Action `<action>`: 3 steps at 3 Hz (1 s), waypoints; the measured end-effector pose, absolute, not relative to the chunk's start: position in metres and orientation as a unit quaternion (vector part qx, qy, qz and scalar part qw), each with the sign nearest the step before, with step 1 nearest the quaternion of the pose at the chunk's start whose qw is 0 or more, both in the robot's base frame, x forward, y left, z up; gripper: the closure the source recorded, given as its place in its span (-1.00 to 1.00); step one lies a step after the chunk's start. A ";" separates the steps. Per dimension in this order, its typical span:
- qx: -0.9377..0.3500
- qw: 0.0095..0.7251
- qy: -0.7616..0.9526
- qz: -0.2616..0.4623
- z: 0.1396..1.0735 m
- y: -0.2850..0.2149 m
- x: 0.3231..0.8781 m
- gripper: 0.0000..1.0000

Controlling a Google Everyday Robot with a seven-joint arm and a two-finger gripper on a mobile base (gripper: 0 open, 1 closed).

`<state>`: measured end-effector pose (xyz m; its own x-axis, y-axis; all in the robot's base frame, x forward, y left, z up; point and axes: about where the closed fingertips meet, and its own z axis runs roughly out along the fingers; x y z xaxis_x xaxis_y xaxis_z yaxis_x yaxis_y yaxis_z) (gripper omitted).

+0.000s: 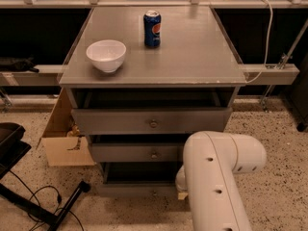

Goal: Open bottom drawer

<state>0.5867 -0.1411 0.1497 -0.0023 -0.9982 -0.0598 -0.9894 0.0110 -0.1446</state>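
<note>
Pincer [181, 192], state untellable behind 1 arm [216, 177], has bottom drawer [137, 190] just left: lowest of 3, grey, 1 knob [154, 193].

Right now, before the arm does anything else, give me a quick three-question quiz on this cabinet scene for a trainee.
1. True or false: on the grey cabinet, the Pepsi can stands to the right of the white bowl in the camera view.
2. What sits on the floor left of the cabinet? A) bucket B) cardboard box C) toolbox
3. Fill in: the gripper is out of sight behind the white robot ___, down by the bottom drawer.
Key: 1 true; 2 B; 3 arm.
</note>
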 end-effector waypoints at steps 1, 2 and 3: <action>-0.703 0.072 0.707 -0.030 0.150 -0.141 0.587 -1.00; -0.703 0.066 0.707 -0.026 0.143 -0.139 0.582 -0.93; -0.705 0.048 0.707 -0.016 0.128 -0.133 0.569 -0.49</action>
<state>0.5686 -0.1325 0.1282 -0.0010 -0.9990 -0.0455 -0.9958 0.0052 -0.0910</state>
